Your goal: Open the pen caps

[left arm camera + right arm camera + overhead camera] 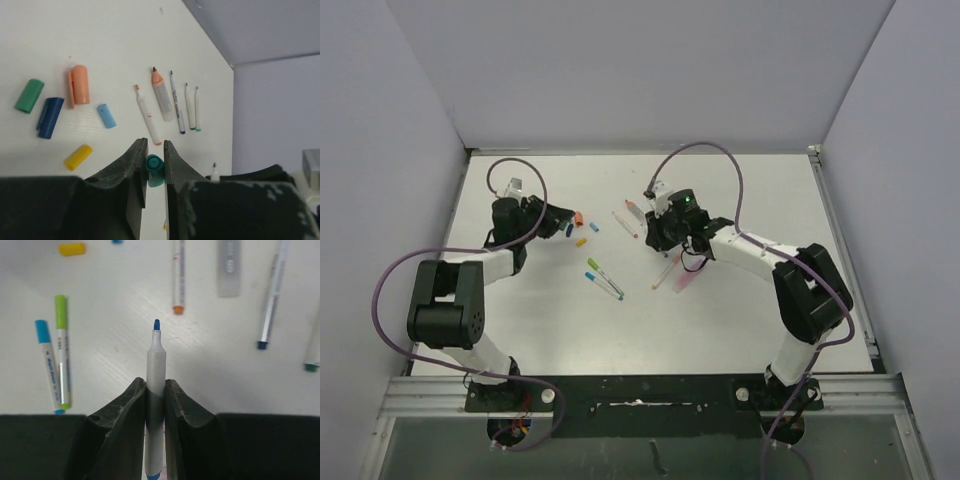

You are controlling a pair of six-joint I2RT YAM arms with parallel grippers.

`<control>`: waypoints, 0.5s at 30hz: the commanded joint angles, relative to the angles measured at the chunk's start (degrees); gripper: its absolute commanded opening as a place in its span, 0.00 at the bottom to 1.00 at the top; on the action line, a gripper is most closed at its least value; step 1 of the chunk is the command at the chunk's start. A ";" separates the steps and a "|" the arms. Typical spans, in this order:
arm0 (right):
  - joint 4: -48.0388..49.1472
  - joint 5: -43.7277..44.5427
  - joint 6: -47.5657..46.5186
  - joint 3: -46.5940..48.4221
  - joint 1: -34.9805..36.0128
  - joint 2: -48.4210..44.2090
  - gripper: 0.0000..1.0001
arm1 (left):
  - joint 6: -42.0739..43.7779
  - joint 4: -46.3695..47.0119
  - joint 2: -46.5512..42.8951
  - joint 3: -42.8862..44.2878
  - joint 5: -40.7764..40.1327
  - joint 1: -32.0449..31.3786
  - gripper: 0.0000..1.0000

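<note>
"What is your left gripper (154,150) doing?"

"It's pinched tight on a small teal plastic pen cap (154,164). My right gripper (155,387) is clamped across a thin white pen barrel (156,357), its bare blue tip pointing away from me."

"How will the caps handle?"

"Light, stiff and slick, I'd judge, so I'd grip squarely across the middle. Two pens ahead and left of my right fingers are capped: a lime-green cap (61,311) and a light-blue cap (42,331)."

"And your pose?"

"Both arms reach forward, wrists tipped down over the white table (720,330)."
</note>
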 commanded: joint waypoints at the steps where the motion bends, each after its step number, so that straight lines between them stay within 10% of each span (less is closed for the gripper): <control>1: -1.87 6.91 -1.55 6.03 -6.17 -3.19 0.00 | 3.47 -5.16 0.91 -2.26 -0.13 1.73 0.00; 15: -1.27 7.83 -5.07 9.94 -20.52 2.56 0.00 | 4.10 -4.04 6.75 -6.28 0.62 4.85 0.20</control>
